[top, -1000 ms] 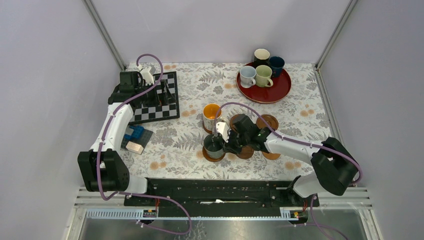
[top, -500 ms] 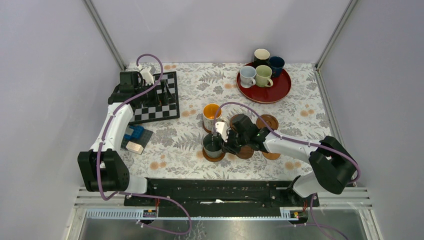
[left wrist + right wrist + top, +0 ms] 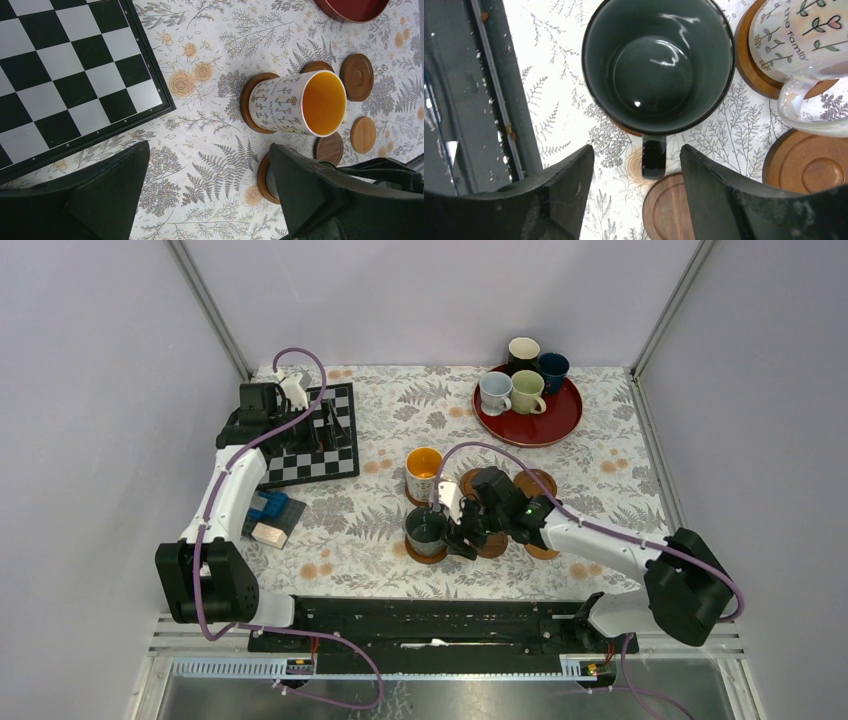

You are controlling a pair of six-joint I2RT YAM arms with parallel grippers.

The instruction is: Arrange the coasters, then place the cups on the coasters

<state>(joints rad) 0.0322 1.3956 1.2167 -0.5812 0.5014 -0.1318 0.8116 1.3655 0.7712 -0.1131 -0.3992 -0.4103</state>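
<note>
A dark grey-green cup [image 3: 658,65] stands on a coaster [image 3: 427,553] near the table's front middle. My right gripper [image 3: 636,152] is open, its fingers apart on either side of the cup's handle [image 3: 654,156] without touching it. Behind it the orange-inside white cup [image 3: 300,102] stands on another coaster [image 3: 247,107]. Several bare coasters [image 3: 356,76] lie to their right. A pale blue-white cup [image 3: 494,392], a pale green cup [image 3: 526,390] and two darker ones stand on the red tray [image 3: 530,427]. My left gripper [image 3: 205,170] is open and empty beside the chessboard.
A chessboard [image 3: 315,445] lies at the back left, with my left arm over it. Small blue and tan blocks [image 3: 270,517] sit in front of the board. The black base rail [image 3: 430,615] runs along the near edge, close to the dark cup.
My right gripper has opened and let go of the dark cup's handle. The cup stays on its coaster. The right arm has shifted slightly right; the left arm is still.
</note>
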